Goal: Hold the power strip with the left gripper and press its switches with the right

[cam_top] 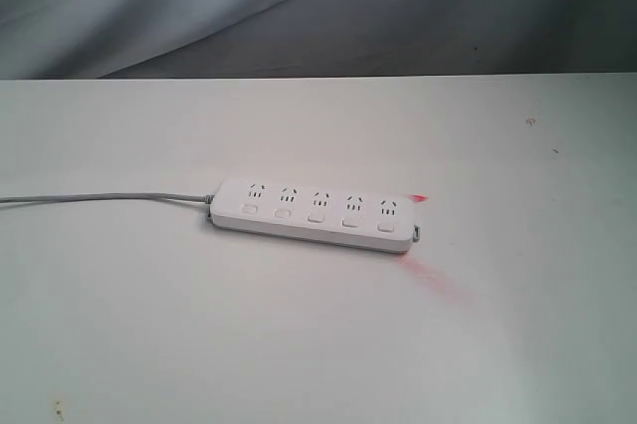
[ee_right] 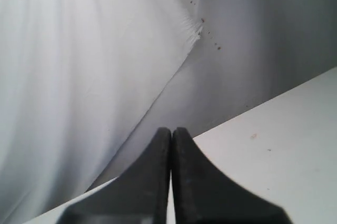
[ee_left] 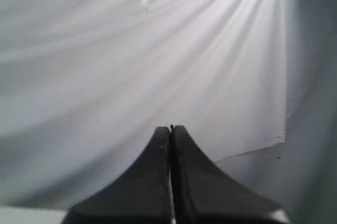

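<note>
Drape (ee_left: 105, 50) behind 2 closed hands (ee_left: 170, 128) (ee_right: 171, 130)

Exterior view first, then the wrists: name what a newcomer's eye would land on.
The white power strip lies in the middle of the table, its grey cord trailing off the exterior view's left edge, with a red glow at its right end. In the wrist views, the left tool and right tool are both shut, facing draped cloth.

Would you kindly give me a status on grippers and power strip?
Left gripper shut, empty. Right gripper shut, empty. Power strip flat on table, untouched. Nothing blocking it.
</note>
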Controlling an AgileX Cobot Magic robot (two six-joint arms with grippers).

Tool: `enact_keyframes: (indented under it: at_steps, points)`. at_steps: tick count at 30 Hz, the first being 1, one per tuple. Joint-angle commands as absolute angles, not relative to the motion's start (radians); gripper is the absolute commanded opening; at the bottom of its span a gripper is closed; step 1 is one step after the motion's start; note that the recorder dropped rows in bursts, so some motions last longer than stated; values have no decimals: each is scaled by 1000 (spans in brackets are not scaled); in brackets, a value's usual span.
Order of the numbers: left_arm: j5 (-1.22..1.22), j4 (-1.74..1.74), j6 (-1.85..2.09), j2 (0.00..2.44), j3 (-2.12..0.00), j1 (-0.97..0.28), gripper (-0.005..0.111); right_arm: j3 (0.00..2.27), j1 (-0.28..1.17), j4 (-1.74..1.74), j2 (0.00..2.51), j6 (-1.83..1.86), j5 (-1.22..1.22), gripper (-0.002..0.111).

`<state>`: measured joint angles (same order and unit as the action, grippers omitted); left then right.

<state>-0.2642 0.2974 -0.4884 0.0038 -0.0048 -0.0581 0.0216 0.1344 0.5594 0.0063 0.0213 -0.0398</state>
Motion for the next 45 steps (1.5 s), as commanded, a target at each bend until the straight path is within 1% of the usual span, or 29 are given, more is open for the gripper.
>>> enact_keyframes:
  at_steps: [1,5,6,8,13,16,19,22,25,33,40,41,45]
  points:
    - [-106,279,-723,9,-66,-62,0,111,130,589,0,53,-186,0]
    - [-87,279,-795,84,-137,-68,0,182,131,591,0,59,-273,0]
    - [-61,279,-860,133,-182,-100,0,212,134,606,0,59,-313,0]
    - [0,278,-870,180,-219,-145,0,235,152,635,0,61,-348,0]
    - [204,276,-866,327,-311,-305,0,282,208,674,8,109,-415,0]
    - [262,260,-854,409,-347,-395,0,309,236,687,71,127,-456,0]
    - [259,260,-813,489,-373,-476,0,343,263,746,153,245,-466,0]
    - [268,260,-760,562,-403,-532,0,379,278,793,250,362,-502,0]
    - [308,258,-716,639,-444,-569,0,428,280,798,358,386,-565,0]
    - [472,203,-512,842,-589,-585,0,561,280,798,667,494,-739,0]
    - [503,-88,-144,1037,-690,-585,0,632,280,798,861,521,-773,0]
    - [509,-156,-76,1098,-714,-585,0,639,280,798,900,523,-773,0]
    - [513,-272,35,1202,-751,-585,0,642,280,798,947,523,-771,0]
